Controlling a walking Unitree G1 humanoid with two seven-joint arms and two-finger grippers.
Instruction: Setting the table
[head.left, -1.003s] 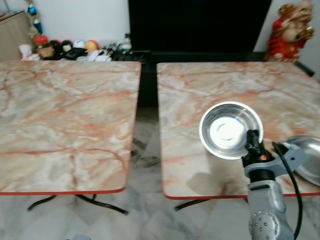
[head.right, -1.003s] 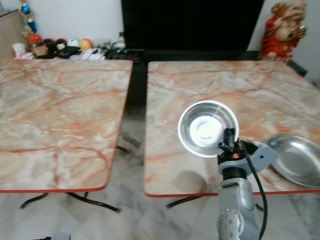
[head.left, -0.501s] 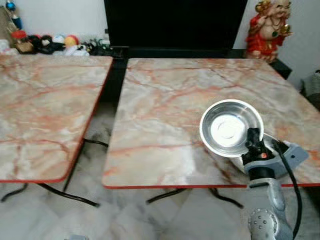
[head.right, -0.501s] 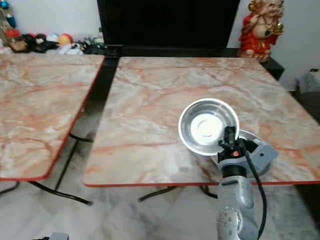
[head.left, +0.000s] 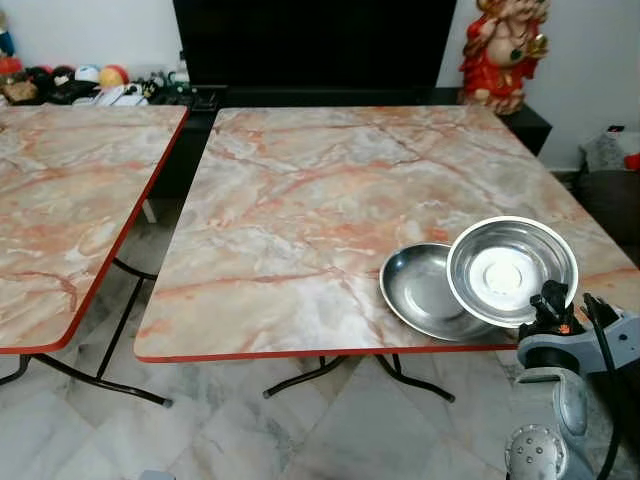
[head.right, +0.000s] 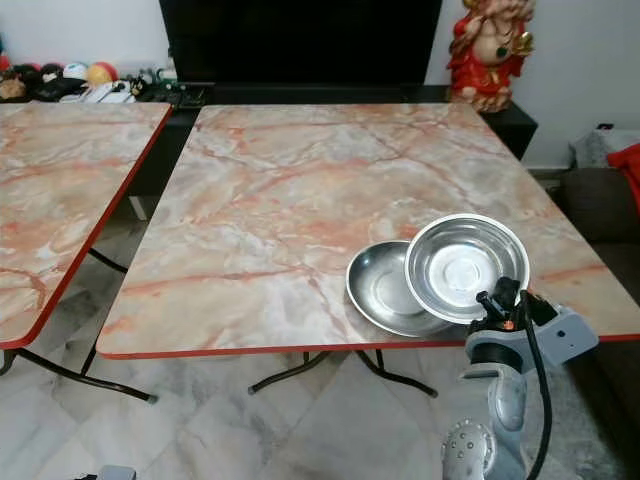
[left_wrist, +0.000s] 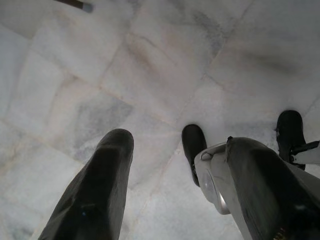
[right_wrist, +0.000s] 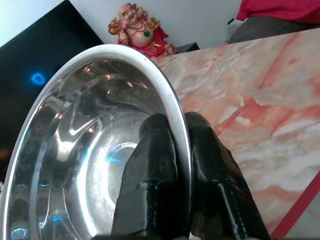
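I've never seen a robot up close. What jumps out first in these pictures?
The shiny steel bowl stands out: the right gripper pinches its rim and holds it above the marble table's near right corner. Beneath it, a steel plate lies on the table, and a red figurine stands behind the far edge.

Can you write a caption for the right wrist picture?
Right tool pinches a shiny bowl by its rim above the marble table.

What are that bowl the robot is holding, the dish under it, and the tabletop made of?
The bowl, pinched at its rim by the right gripper, looks like polished stainless steel: silvery, with mirror-like reflections inside. The plate lying on the table beside it has the same bright metal sheen. The table has a glossy marble pattern with orange veins; its thin red edge suggests a printed laminate, though that is uncertain.
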